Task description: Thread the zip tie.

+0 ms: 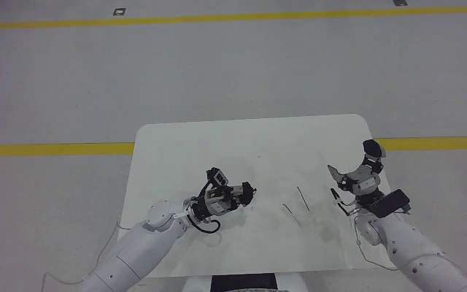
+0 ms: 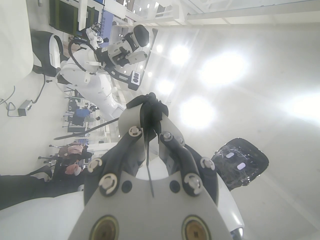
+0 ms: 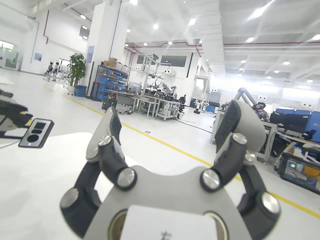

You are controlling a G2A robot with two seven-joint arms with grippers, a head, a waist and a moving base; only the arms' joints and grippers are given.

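Observation:
My left gripper (image 1: 246, 194) hovers over the middle of the white table (image 1: 219, 146), shut on a black zip tie (image 2: 149, 136). In the left wrist view the tie is pinched between the fingertips (image 2: 136, 107), its thin strip running back toward the palm; a second dark length (image 2: 85, 131) sticks out sideways. Two more thin black zip ties (image 1: 292, 213) (image 1: 302, 198) lie flat on the table between the arms. My right gripper (image 1: 354, 165) is raised near the table's right edge, open, with nothing between its ribbed pads (image 3: 115, 126); its midpoint (image 3: 172, 116) faces the hall.
The thin dark strip (image 1: 341, 204) by the right wrist is the arm's own cable. The far half of the table is bare white surface. Grey floor with a yellow line (image 1: 66, 149) surrounds the table. The right arm's gripper (image 2: 125, 51) appears across from the left one.

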